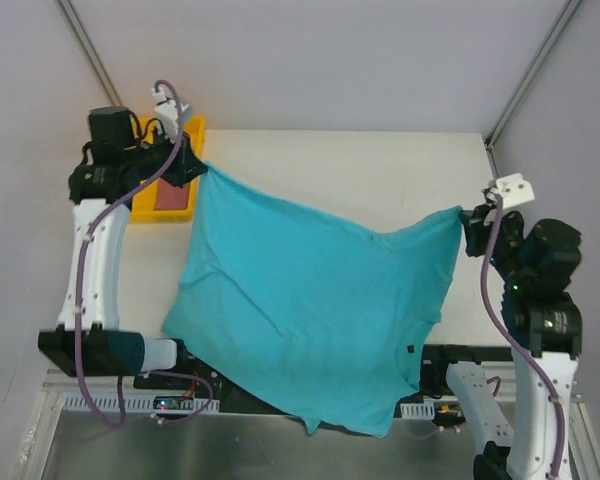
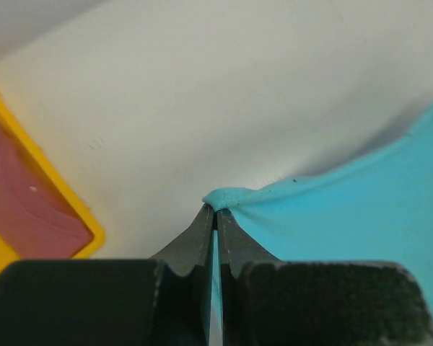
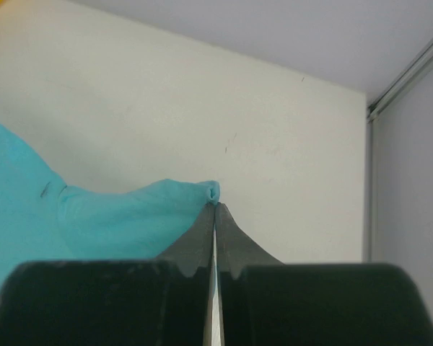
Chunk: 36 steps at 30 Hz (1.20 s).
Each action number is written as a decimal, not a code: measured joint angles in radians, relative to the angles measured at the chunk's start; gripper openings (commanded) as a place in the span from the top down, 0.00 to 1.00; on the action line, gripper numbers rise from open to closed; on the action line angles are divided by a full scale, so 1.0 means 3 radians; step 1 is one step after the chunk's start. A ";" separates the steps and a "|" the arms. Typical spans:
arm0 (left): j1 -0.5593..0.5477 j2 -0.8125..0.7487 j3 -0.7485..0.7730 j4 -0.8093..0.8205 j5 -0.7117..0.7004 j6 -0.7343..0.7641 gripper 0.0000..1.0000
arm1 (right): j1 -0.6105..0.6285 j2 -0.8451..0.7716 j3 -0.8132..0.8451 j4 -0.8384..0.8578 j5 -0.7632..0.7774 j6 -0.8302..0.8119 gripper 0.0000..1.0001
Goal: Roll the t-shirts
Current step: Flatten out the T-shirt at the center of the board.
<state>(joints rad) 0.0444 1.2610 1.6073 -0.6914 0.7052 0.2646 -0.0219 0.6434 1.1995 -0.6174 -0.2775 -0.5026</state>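
The top camera looked down from above and behind onto the whole table. Each wrist camera sat close behind the left gripper or right gripper, looking across the tabletop. All three views shared the teal t-shirt.

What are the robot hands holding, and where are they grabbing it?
Both hold the teal t-shirt: the left gripper pinches its far left corner, the right gripper its right corner.
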 measured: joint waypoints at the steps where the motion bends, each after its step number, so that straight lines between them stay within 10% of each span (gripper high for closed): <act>1: -0.0019 0.0195 -0.0083 0.0025 -0.0010 0.0047 1.00 | 0.0000 0.0031 -0.0178 0.0071 0.0001 0.0009 1.00; 9: -0.0148 0.2071 0.0315 0.0098 -0.0384 0.0334 1.00 | 0.0000 0.1816 -0.0684 0.1038 0.0217 0.0015 0.99; 23: -0.0388 0.3712 0.2427 0.0165 -0.1081 0.0403 1.00 | -0.0130 0.5210 0.2462 0.0974 0.0537 -0.0290 0.99; 36: -0.0604 0.4119 0.2710 0.0280 -0.1372 0.0431 1.00 | -0.0065 0.5879 0.3323 0.1022 0.0785 -0.0488 0.99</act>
<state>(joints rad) -0.1368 2.4966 2.4203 -0.6075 0.2935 0.3939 -0.0414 2.4069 2.1963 -0.3107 -0.0422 -0.6491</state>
